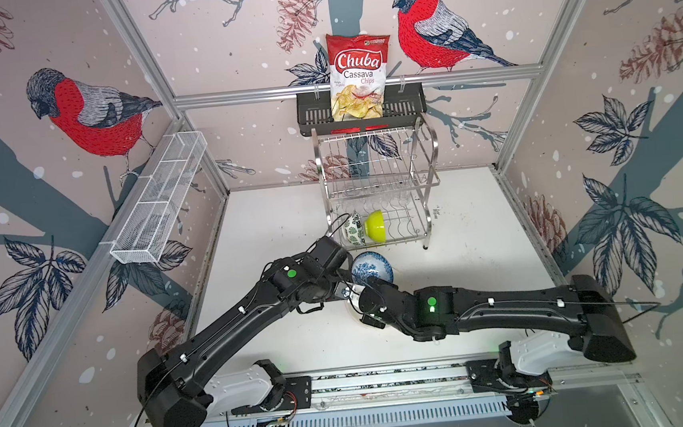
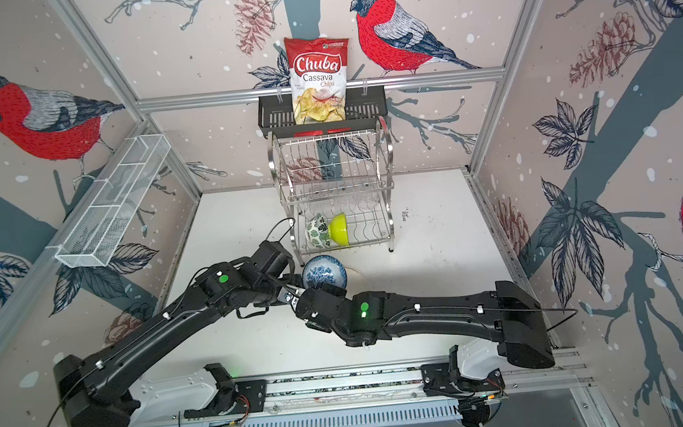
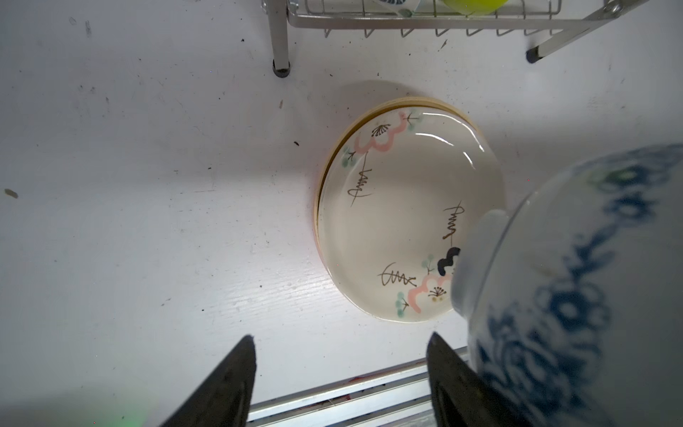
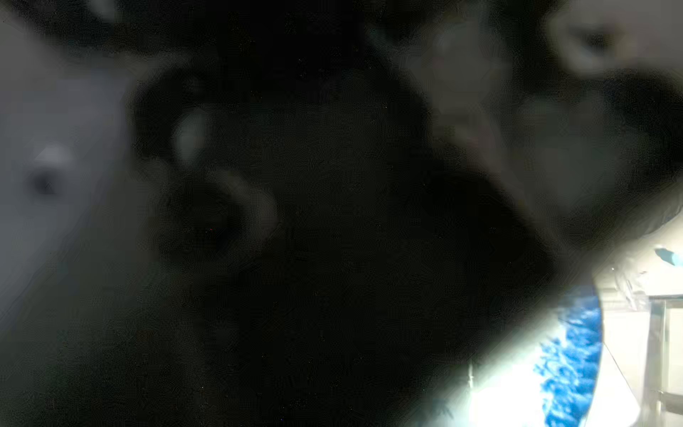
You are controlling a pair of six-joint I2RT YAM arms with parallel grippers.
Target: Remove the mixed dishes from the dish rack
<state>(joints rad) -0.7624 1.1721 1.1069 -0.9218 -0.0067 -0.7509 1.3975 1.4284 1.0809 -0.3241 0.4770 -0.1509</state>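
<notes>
Inspecting your dish rack (image 1: pixel 383 189): lower tier holds green-leaf bowl (image 1: pixel 353 230) and lime green bowl (image 1: pixel 375 226); left pincer (image 3: pixel 342 336) wide, empty; right pincer (image 1: pixel 367 286) grips blue-patterned bowl (image 1: pixel 371 267).

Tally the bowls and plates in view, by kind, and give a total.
Bowls: 3. These are the blue-patterned bowl, the green-leaf bowl and the lime green bowl.
Plates: 2 showing. The cream floral plate lies on the pale yellow plate; anything beneath them is hidden.
Total: 5
</notes>
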